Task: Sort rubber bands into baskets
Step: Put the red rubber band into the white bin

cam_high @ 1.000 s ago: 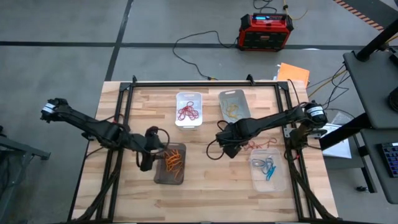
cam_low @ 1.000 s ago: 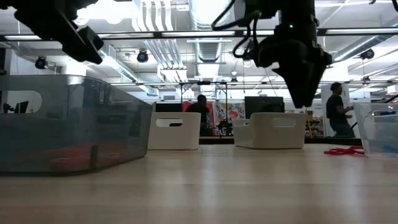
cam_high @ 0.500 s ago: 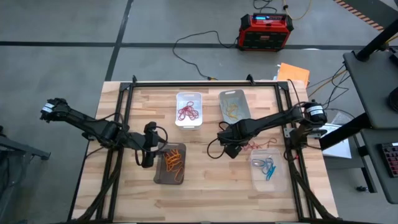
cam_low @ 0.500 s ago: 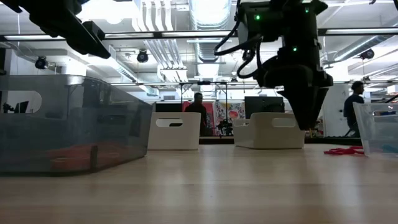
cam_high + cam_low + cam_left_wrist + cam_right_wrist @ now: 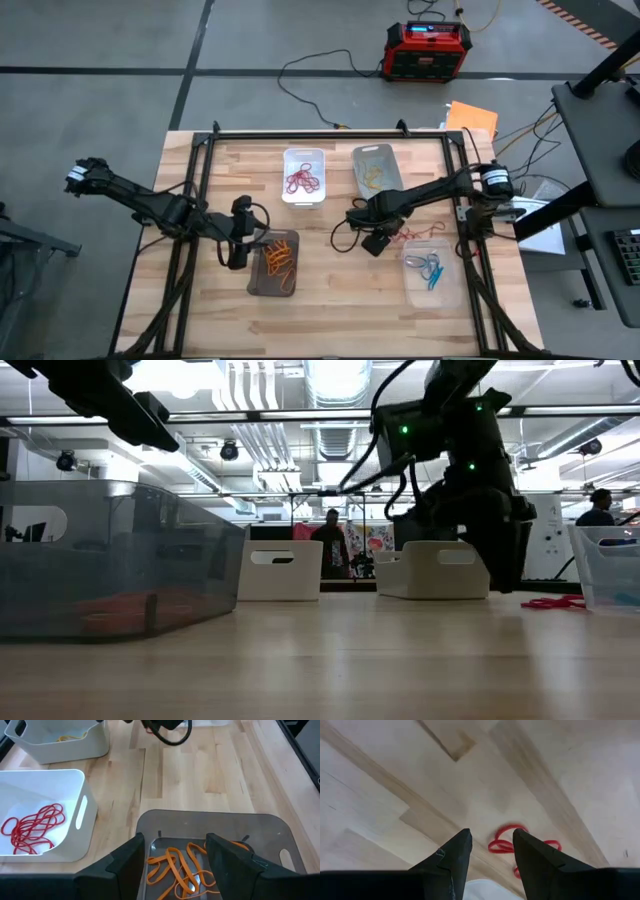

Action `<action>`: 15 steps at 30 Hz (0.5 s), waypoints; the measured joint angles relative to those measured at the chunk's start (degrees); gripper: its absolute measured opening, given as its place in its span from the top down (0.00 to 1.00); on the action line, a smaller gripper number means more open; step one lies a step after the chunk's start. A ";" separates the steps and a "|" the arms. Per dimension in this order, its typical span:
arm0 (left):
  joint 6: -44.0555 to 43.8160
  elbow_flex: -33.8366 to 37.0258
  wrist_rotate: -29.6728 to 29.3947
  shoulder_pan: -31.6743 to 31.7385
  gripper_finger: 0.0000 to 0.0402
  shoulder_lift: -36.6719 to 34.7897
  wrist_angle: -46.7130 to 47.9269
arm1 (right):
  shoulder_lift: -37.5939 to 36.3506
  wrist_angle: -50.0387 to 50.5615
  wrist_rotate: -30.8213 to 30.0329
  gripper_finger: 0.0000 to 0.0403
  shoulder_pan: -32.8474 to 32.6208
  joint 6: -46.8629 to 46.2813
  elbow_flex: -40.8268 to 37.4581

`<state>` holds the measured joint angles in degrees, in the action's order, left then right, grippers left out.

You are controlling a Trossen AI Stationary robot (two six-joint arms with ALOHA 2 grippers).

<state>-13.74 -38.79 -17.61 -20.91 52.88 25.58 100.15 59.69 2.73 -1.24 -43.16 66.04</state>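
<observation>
Where the red rubber bands lie loose on the bare counter, right of centre in the high view, the right tool hangs low over them, its two dark fingers apart with the nearest red loop showing in the gap and nothing gripped. In the low view the same red tangle shows at the right edge, on the wood just beside the clear basket.

More red rubber bands lie in the white basket at upper centre of the high view, and yellowish bands sit in the light grey basket just right of it. Blue bands are in the clear basket at lower right. Orange bands fill the dark smoky basket at lower centre-left.

The left tool hovers at the left edge of that dark basket; in its wrist view the fingers stand wide apart over the orange bands, holding nothing.

Beyond the counter's upper edge a red-black box rests on the floor with black cables trailing from it. In the low view, people stand far back in the room.
</observation>
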 joint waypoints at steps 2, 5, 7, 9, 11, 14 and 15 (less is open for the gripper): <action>0.00 0.00 -0.02 0.00 0.52 0.00 0.09 | 0.87 0.50 0.89 0.66 0.00 0.56 0.00; 0.00 0.00 -0.02 0.00 0.52 0.02 0.41 | 2.12 1.29 2.03 0.67 0.00 1.65 0.11; 0.00 0.00 -0.02 0.00 0.52 0.02 0.37 | 2.51 2.66 2.21 0.68 0.00 1.86 0.20; 0.00 0.00 -0.02 0.00 0.52 0.04 0.37 | 2.52 3.25 2.16 0.68 0.00 1.93 0.22; 0.00 0.00 -0.02 0.02 0.52 0.04 0.37 | 2.52 3.08 1.78 0.69 0.00 1.97 0.22; 0.30 0.00 -0.04 0.02 0.52 0.04 0.37 | 2.54 2.77 1.72 0.71 0.02 2.39 0.22; 0.33 0.00 -0.04 0.02 0.52 0.04 0.37 | 2.54 2.33 1.65 0.72 0.06 2.53 0.22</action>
<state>-13.41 -38.79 -17.65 -20.88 52.93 25.95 102.69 62.01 4.38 -1.18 -40.63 66.26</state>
